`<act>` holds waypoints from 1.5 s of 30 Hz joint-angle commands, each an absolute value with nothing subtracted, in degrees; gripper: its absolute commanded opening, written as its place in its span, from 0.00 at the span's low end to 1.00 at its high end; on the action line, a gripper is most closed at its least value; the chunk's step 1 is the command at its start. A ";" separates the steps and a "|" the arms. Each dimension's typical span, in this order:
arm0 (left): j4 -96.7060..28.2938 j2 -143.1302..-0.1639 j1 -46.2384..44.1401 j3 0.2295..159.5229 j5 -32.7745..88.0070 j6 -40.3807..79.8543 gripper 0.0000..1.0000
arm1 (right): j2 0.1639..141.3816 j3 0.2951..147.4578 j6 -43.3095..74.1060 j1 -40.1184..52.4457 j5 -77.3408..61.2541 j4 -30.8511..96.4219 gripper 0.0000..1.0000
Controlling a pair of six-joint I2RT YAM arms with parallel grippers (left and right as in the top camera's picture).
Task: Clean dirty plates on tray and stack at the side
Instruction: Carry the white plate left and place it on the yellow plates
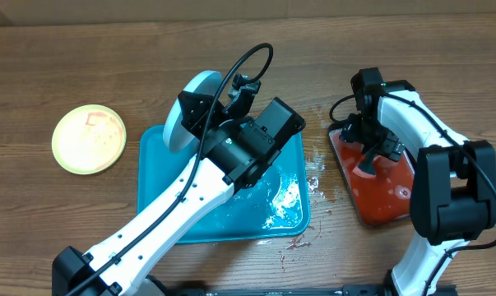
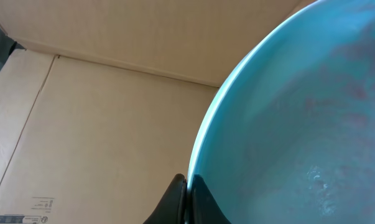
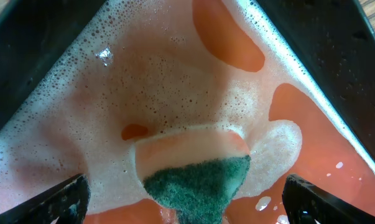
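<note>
Straddling the sponge (image 3: 193, 168) directly below with right fingers (image 3: 63, 199) spread wide; pinching the rim of the tilted plate (image 2: 299, 124) with left fingers (image 2: 173, 200).

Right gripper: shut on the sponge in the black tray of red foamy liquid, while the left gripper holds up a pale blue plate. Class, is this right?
No. The right gripper is open, fingers wide either side of the sponge, as the right wrist view shows. The sponge does lie in the black tray, and the left gripper holds the pale blue plate up.
</note>
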State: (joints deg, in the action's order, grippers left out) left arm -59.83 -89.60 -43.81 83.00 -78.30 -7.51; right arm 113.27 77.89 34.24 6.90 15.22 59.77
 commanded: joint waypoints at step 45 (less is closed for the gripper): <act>-61.14 -88.68 -20.71 81.47 -13.21 27.55 0.04 | 111.96 77.84 34.26 7.01 15.40 59.61 1.00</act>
State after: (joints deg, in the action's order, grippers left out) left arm -63.02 -89.60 -26.52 81.82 -23.00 23.75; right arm 113.27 77.89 34.22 6.90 15.22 59.75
